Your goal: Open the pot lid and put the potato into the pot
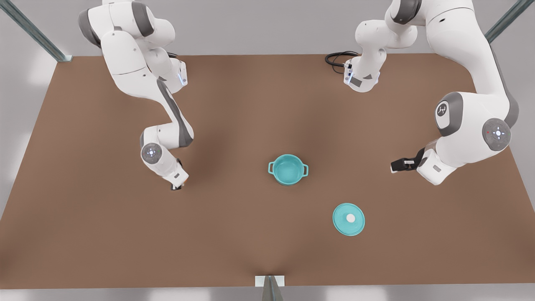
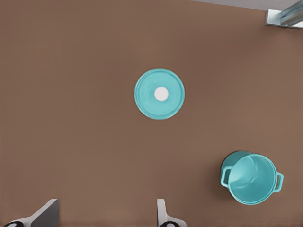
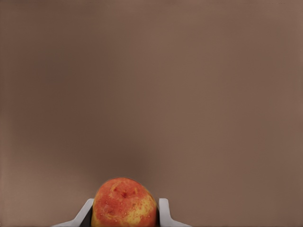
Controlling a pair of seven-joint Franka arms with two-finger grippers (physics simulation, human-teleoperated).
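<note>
I see right gripper [image 3: 124, 215] clamping orange-red yellow potato [image 3: 124, 203] | left gripper [image 2: 106, 213] wide, empty | flat teal pot lid [image 1: 348, 219] off beside round teal pot [image 1: 288, 169]

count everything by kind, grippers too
cookware: 2, the pot and the pot lid
food: 1, the potato, held in the right gripper
grippers: 2, right gripper shut, left gripper open over the table
total: 5
</note>
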